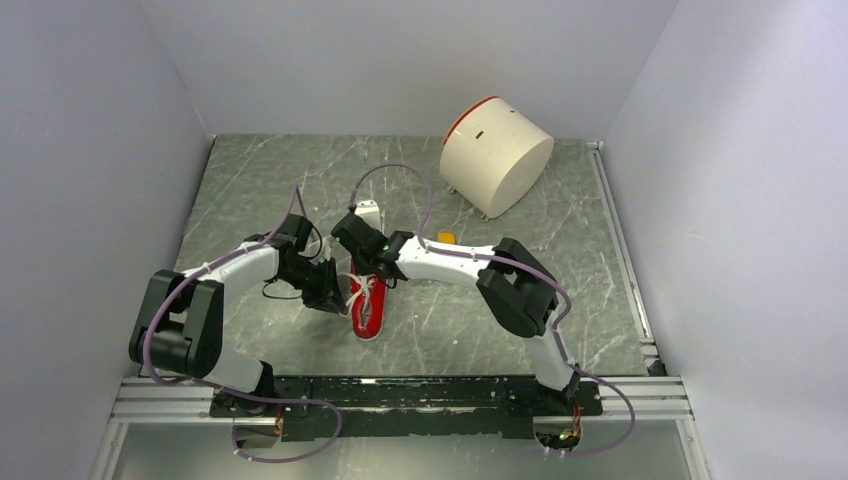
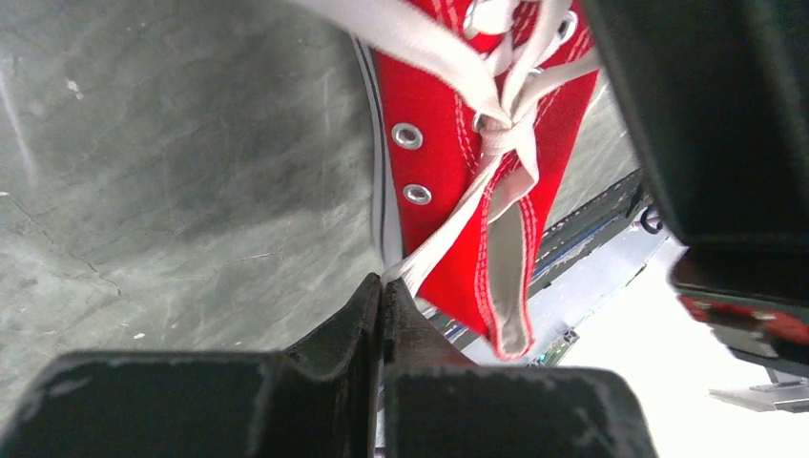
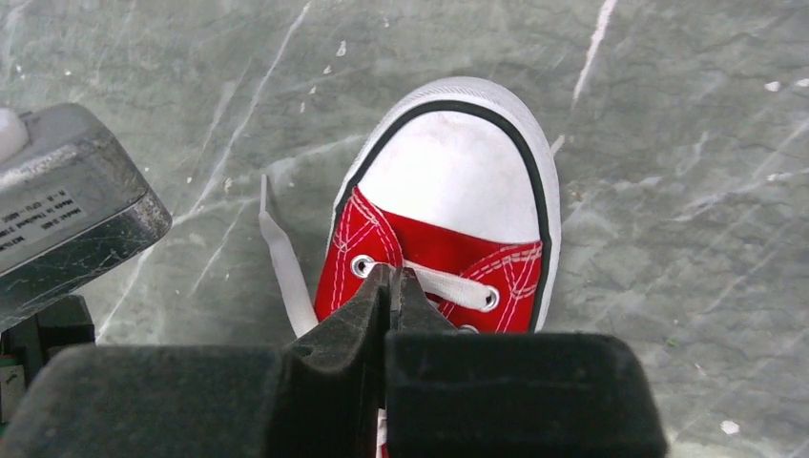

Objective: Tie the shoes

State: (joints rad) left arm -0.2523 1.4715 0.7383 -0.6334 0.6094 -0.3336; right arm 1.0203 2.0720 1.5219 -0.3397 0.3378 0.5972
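Red sneaker [image 3: 444, 215]: lying on grey tabletop [image 3: 668, 191], white toe cap just past the tips of right gripper [image 3: 391, 281] | right gripper: clenched, tips meeting over the lowest lace bar [image 3: 460, 288], catch on it unclear | left gripper [image 2: 383, 286]: pinching white lace strand [image 2: 450, 221] that rises to the knot [image 2: 501, 134]; sneaker's side just ahead of its tips.

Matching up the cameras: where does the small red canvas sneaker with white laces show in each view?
Top external: small red canvas sneaker at centre, on the grey-green marbled tabletop.
Left wrist: sneaker upper middle, side on, a white lace pinched by the left gripper.
Right wrist: sneaker centre, white toe cap uppermost, just beyond the shut right gripper.
Shared landmark: that tabletop, under the sneaker in all three.
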